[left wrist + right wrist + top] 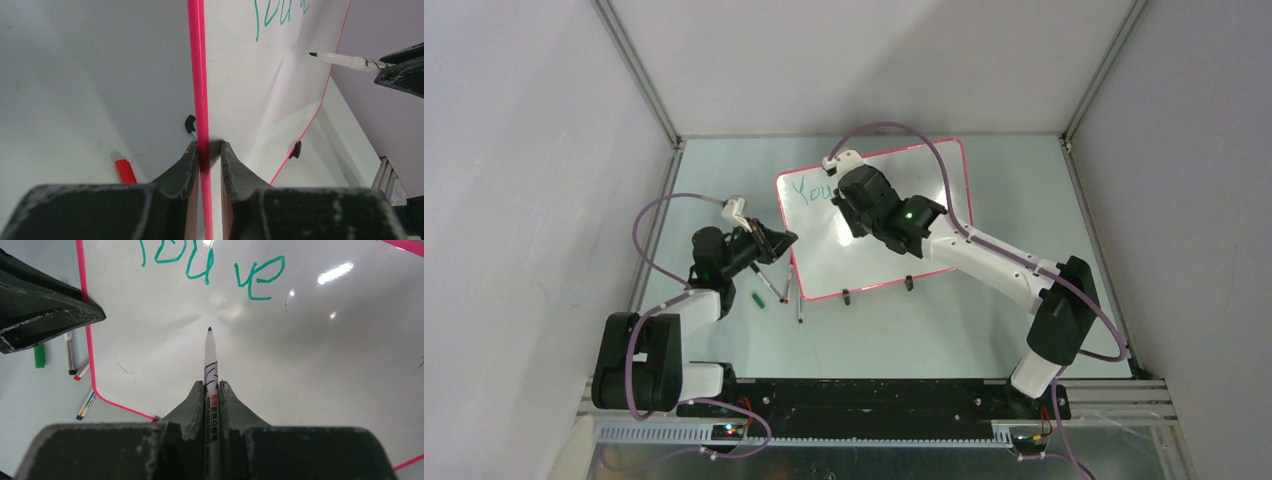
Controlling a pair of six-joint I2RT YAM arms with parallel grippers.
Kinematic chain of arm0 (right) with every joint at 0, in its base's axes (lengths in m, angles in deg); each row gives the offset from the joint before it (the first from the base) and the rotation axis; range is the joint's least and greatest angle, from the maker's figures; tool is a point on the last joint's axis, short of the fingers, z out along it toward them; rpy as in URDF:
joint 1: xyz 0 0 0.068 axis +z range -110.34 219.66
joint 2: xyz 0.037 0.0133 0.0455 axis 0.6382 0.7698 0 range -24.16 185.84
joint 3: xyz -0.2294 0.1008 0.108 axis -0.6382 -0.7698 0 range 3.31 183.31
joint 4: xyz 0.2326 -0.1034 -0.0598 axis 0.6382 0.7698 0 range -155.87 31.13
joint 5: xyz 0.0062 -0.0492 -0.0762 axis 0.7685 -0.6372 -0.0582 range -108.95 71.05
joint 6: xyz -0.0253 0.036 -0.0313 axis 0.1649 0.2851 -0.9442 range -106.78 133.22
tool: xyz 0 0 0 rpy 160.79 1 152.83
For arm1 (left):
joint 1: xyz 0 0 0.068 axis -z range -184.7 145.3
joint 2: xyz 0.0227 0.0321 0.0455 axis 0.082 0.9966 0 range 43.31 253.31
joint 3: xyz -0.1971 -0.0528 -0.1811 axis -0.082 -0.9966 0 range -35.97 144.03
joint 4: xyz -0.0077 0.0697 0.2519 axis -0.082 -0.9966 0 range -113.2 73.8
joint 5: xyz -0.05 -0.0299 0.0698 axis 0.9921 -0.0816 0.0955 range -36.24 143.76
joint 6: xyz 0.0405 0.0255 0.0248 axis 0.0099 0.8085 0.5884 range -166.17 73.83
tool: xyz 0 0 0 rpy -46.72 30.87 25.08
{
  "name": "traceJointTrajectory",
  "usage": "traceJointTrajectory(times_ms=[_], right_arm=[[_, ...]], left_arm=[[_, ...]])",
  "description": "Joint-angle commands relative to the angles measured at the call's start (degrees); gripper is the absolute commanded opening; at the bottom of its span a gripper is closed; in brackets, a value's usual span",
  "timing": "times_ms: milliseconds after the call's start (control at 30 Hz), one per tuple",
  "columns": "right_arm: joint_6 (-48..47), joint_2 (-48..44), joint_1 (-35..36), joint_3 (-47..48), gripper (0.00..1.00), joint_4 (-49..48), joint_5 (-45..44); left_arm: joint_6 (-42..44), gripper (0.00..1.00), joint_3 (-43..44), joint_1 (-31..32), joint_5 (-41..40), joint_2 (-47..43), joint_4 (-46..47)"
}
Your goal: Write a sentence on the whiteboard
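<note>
Top camera high behind both arms [994,262], looking down on the whole pale table [984,330], wrist cameras close, looking out past their dark fingers [182,167], all three share the shiny white pink-rimmed board [824,250].

Teal "You're" writing [204,269] on whiteboard [310,370]

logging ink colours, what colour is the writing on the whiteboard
Teal green; the writing on the whiteboard shows best in the right wrist view.
</note>
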Motion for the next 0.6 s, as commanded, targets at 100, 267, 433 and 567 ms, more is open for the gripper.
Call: traceJointTrajectory(times_ms=[100, 267, 433, 567], right_arm=[[-1.0, 1.9, -0.2, 3.6, 0.0, 0.6, -1.7], [-0.9, 2.5, -0.3, 3.5, 0.0, 0.8, -1.6], [-0.7, 2.9, -0.6, 3.5, 0.0, 0.9, -1.6], [-0.8, 3.4, -0.8, 3.9, 0.0, 0.9, -2.0]], left_arm=[[2.8, 0.01, -0.9, -0.3, -5.7, -0.2, -4.2], [2.7, 0.01, -0.9, -0.3, -5.7, -0.2, -4.2], [2.7, 0.01, -0.9, -0.3, -5.7, -0.1, -4.2], [2.8, 0.01, -0.9, -0.3, -5.7, -0.1, -4.2]])
